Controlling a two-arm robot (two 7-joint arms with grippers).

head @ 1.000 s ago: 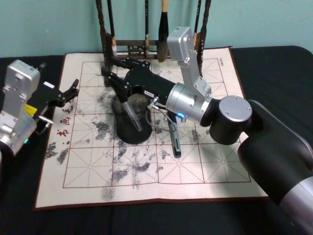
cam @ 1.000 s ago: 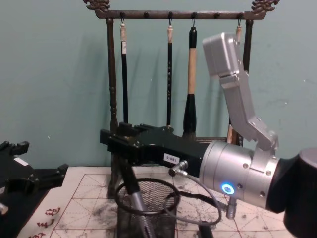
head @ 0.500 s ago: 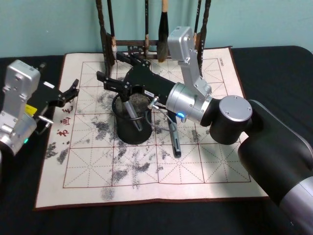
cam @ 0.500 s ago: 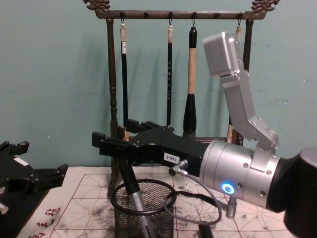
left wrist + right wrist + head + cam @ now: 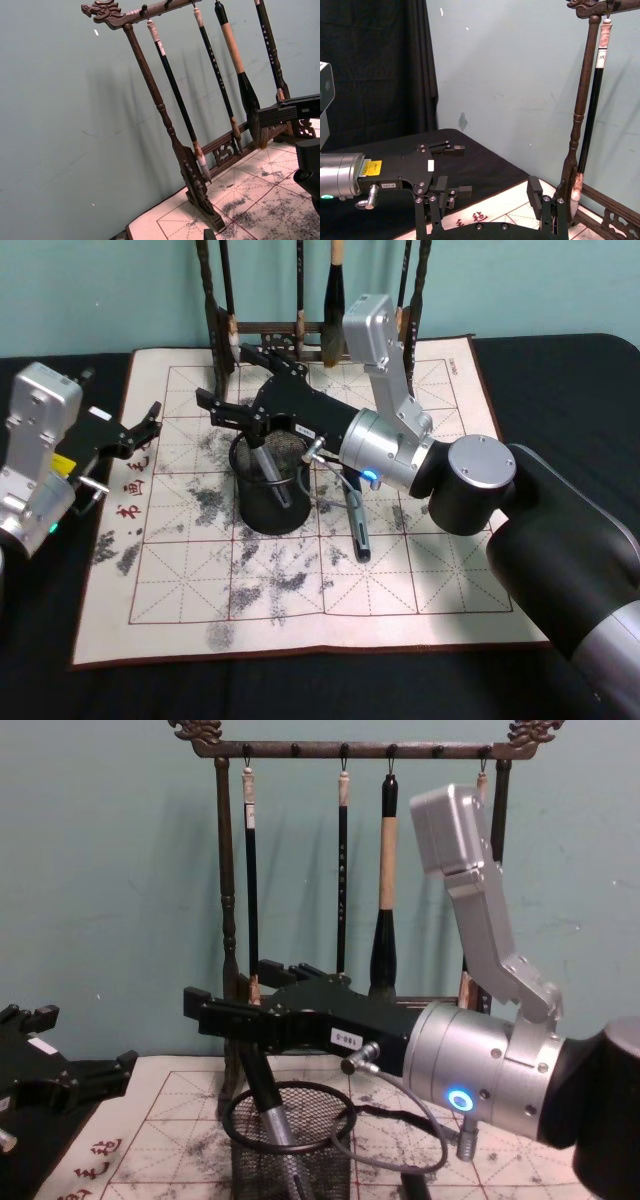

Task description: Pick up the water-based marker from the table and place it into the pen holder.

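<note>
One marker [image 5: 274, 479] aslant in pen holder [image 5: 256, 513]

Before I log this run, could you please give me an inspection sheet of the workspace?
Surface: mat, ink-smudged, on dark table.
Job's things: marker leans inside holder.
Clutter: dark pen lies on mat right of holder.
Grippers: right gripper open above holder; left gripper open, at mat's left edge.
Cables: grey loop at right wrist.
Surroundings: brush rack behind; teal wall.
</note>
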